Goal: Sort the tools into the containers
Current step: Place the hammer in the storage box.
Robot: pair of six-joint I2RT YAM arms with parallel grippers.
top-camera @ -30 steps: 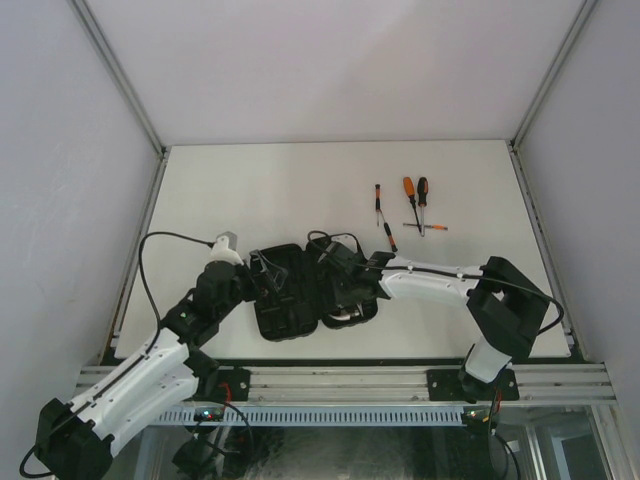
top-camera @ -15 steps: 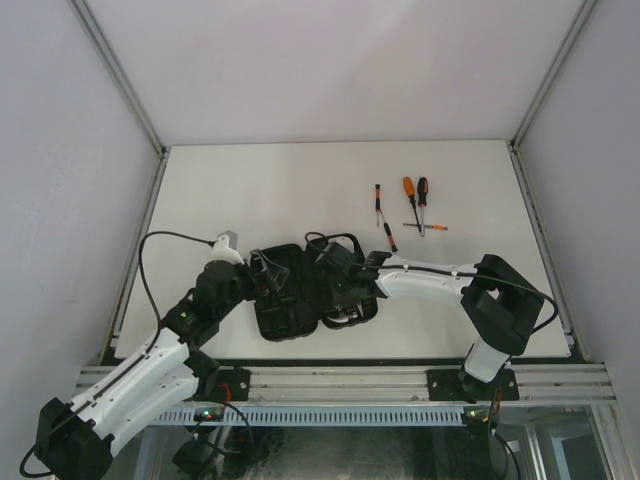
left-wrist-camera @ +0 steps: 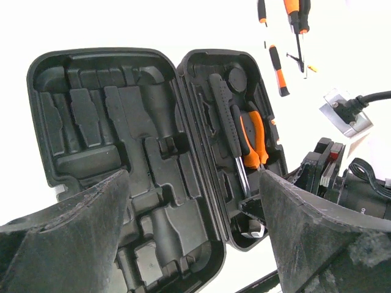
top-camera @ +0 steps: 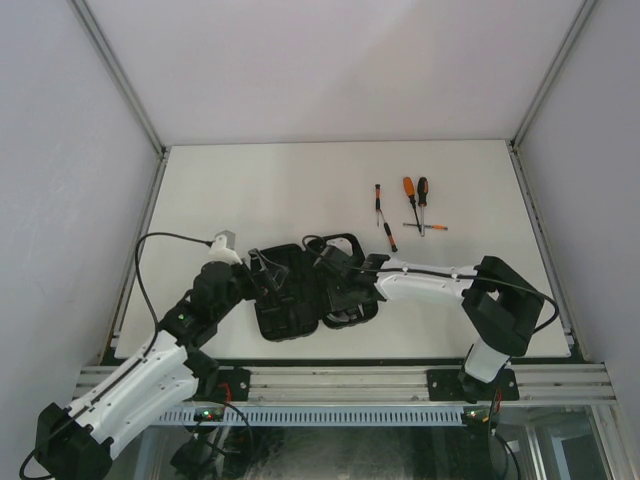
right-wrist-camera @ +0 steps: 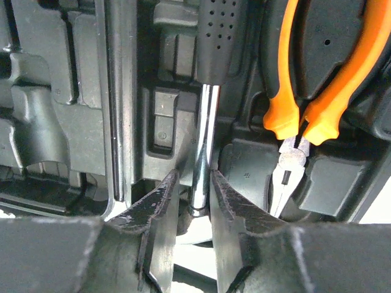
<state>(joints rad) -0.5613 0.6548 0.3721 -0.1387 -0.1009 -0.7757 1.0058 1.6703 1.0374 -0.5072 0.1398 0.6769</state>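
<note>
Matt plastic case [left-wrist-camera: 91,116], shiny metal hammer [right-wrist-camera: 204,137]

Left pincer [left-wrist-camera: 194,183] spread wide, angled downward; right pincer [right-wrist-camera: 193,183] jaws near together, whether gripping unclear.

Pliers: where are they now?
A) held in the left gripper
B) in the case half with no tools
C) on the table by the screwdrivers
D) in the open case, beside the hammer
D: the pliers lie in a slot of the open case, right beside the hammer.
</note>
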